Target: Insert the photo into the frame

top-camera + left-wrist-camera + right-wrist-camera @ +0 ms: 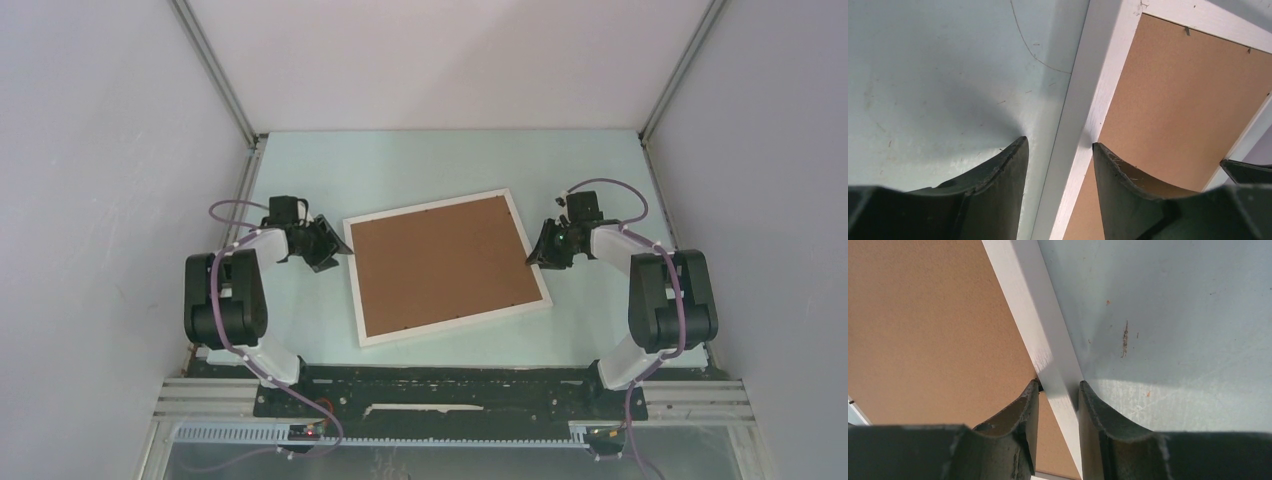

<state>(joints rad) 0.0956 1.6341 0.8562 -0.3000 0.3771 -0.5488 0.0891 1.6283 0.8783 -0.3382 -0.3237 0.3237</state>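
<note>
Lying back-up at table (440,160) centre, one white frame (455,320) holding one brown backing board (440,265), left claw (335,245) astride its nine o'clock rail, jaws apart, right claw (538,255) clamped on its three o'clock rail.

No readable text, label, brand or number on frame (455,322), backing board (440,265) or table (450,160).

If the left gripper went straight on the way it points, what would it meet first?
Probably the white rail of the frame, lying between the open jaws of the left gripper. Depth is unclear: one fingertip could touch the table, the other the backing board, first.
</note>
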